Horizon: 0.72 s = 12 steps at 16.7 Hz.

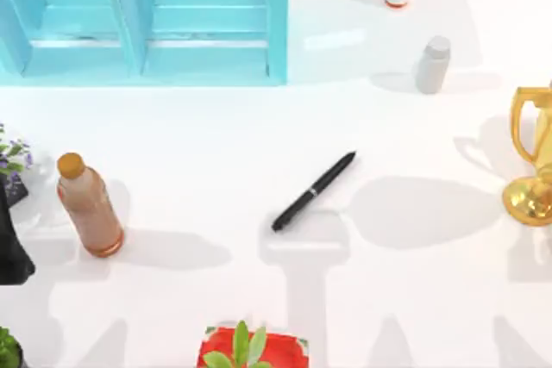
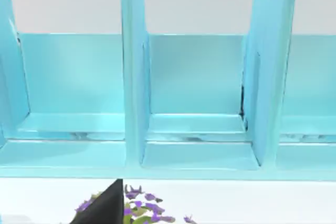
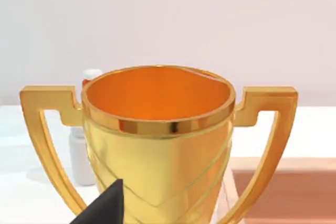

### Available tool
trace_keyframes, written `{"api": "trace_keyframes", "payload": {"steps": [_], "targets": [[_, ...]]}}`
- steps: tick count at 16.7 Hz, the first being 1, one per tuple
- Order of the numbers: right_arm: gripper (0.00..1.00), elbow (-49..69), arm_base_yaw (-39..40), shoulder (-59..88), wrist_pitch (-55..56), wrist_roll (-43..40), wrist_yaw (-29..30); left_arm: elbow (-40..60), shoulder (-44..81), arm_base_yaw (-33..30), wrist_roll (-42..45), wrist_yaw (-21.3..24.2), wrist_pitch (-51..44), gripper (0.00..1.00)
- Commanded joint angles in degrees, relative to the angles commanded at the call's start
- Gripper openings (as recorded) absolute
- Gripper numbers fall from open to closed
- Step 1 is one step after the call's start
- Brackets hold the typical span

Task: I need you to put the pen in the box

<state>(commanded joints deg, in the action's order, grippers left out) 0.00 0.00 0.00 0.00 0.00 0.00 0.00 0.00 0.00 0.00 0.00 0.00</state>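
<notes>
**Pen not yet picked up**

Pen (image 1: 314, 191) lies loose mid-tabletop (image 1: 216, 144), untouched. Box (image 1: 207, 40) at far left edge, compartments holding no pen. Left arm at left edge; both tools' finger state: cannot tell. Whole task remains.

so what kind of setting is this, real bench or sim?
Looks like a rendered simulated tabletop: a plain white table strewn with unrelated props, namely a big light turquoise divided box, a shiny gold trophy cup and a slim black pen.
</notes>
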Motion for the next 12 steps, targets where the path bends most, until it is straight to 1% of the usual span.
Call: {"api": "trace_keyframes", "payload": {"steps": [3, 6, 9, 12], "targets": [[1.0, 0.47, 0.52, 0.58, -0.24, 0.53, -0.09, 0.0, 0.0, 0.0, 0.0, 0.0, 0.0, 1.0], [1.0, 4.6, 4.54, 5.86, -2.21, 5.58, -0.53, 0.0, 0.0, 0.0, 0.0, 0.0, 0.0, 1.0], [1.0, 12.2, 10.63, 16.46, -5.3, 15.12, -1.06, 0.0, 0.0, 0.0, 0.0, 0.0, 0.0, 1.0], [1.0, 22.51, 17.14, 31.21, -8.55, 27.51, -1.7, 0.0, 0.0, 0.0, 0.0, 0.0, 0.0, 1.0]]}}
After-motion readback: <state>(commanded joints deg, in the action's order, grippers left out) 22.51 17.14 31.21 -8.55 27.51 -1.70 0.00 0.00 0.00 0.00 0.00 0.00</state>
